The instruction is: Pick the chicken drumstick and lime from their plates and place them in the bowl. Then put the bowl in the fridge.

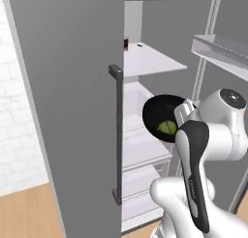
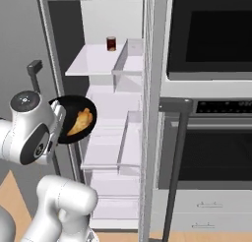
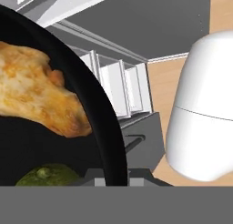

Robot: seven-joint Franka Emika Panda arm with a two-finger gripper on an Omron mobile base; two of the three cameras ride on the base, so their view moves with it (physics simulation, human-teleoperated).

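Observation:
My gripper (image 1: 184, 111) is shut on the rim of the glossy black bowl (image 1: 160, 115), which I hold tilted in the air in front of the open fridge (image 1: 145, 150) at middle-shelf height. The dull-green lime (image 1: 167, 128) lies low in the bowl. The golden-brown chicken drumstick (image 2: 81, 122) rests in the bowl (image 2: 74, 119) too, beside my gripper (image 2: 56, 119). Close up, the drumstick (image 3: 41, 95) and lime (image 3: 48, 176) sit inside the bowl's rim (image 3: 105, 123), with my gripper (image 3: 111, 178) at the bottom edge. The plates are out of view.
The grey fridge door (image 1: 68, 111) stands open on the left with its dark bar handle (image 1: 116, 135). White shelves (image 2: 106, 59) fill the fridge, and a dark can (image 2: 111, 43) stands on the top one. A black wall oven (image 2: 211, 34) sits to the right.

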